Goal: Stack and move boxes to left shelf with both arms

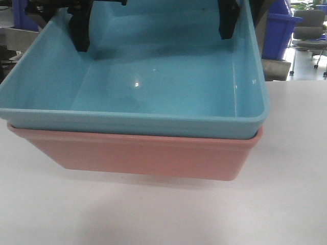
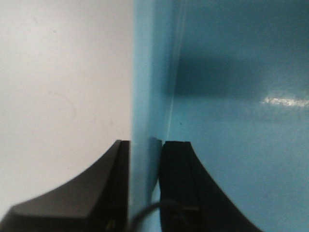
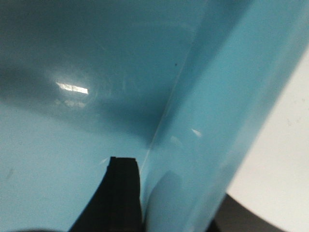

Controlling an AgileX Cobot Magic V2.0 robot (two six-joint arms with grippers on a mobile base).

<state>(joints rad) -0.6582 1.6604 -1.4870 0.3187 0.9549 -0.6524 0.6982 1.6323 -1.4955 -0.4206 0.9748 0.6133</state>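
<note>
Sky-blue bin [image 1: 153, 76] sits nested in the pink bin [image 1: 143, 155], rims meeting, over the white table [image 1: 286, 204]. Your left gripper [image 2: 145, 150] pinches the blue bin's left wall, one jaw inside and one outside. Your right gripper [image 3: 178, 193] clamps the right wall likewise.

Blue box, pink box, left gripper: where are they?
blue box [image 1: 153, 76], front view, inside floor.
pink box [image 1: 143, 155], front view, front wall.
left gripper [image 2: 146, 147], left wrist view, midway between fingertips.
</note>
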